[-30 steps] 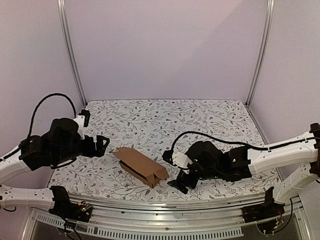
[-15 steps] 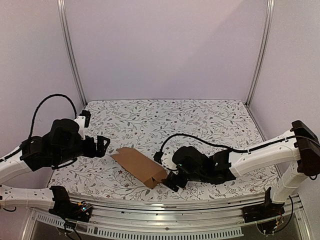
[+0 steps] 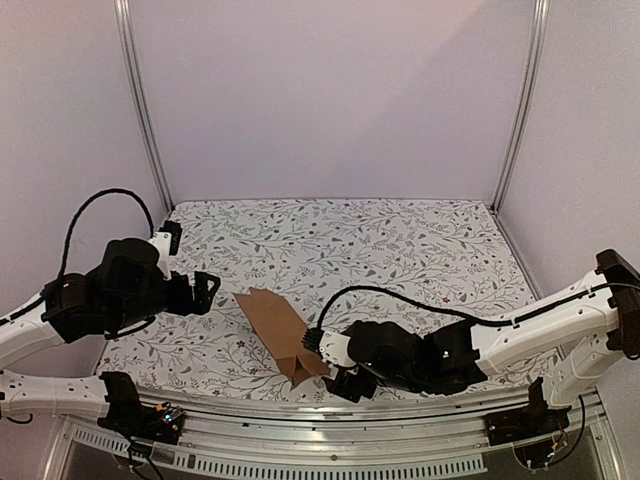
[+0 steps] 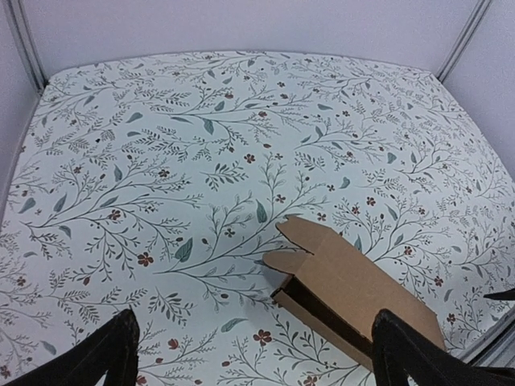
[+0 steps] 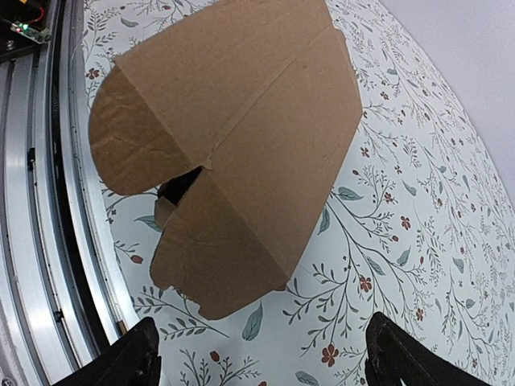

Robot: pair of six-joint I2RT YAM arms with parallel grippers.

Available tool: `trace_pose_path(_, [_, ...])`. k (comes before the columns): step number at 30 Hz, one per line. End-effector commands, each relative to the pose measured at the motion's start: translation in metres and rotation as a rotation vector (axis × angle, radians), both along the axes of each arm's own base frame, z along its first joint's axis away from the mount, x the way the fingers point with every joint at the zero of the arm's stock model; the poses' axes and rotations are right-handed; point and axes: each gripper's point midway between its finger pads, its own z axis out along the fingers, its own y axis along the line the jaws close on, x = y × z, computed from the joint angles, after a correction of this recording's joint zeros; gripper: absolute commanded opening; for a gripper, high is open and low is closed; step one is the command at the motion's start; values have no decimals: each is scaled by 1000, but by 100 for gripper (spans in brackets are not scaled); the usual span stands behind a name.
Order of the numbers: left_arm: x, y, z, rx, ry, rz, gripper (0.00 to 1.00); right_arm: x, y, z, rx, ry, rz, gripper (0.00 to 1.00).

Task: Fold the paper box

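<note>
Brown cardboard paper box (image 3: pixel 280 335), near the near edge of the desk (image 3: pixel 430 240), has been swung round by the right jaws, spread open at its flapped end. Left jaws, also open, are held at the desk's left edge. Folding is judged barely begun.

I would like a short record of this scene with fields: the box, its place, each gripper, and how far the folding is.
object: paper box, plain brown cardboard, partly formed
place: on the floral table, toward its front edge, lying at a slant
left gripper: open, holds nothing, apart from the box on its left side
right gripper: open, holds nothing, close to the box's near end; contact cannot be told
box end: flaps at the near end stand open, with a dark gap between them
folding: not yet finished
</note>
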Motion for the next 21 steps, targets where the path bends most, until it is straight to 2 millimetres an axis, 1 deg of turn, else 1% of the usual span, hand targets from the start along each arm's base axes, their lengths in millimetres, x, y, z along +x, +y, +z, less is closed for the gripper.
trace_pose_path(1, [4, 4, -1, 9, -11, 15, 99, -9, 12, 20, 55, -34, 9, 84])
trace_pose_path(4, [4, 3, 1, 2, -14, 9, 99, -14, 22, 23, 76, -27, 19, 77])
trace_pose_path(6, [4, 3, 1, 2, -16, 9, 99, -17, 30, 24, 90, -17, 30, 70])
trace_pose_path(11, [3, 4, 1, 2, -15, 9, 99, -23, 44, 21, 92, -13, 49, 62])
trace_pose_path(13, [2, 5, 1, 3, -15, 9, 98, -24, 47, 17, 83, -14, 48, 62])
trace_pose_path(16, [2, 6, 2, -2, -19, 10, 98, -24, 49, 11, 66, -22, 42, 58])
trace_pose_path(21, [0, 7, 2, -3, -20, 12, 98, -21, 49, 4, 46, -45, 18, 53])
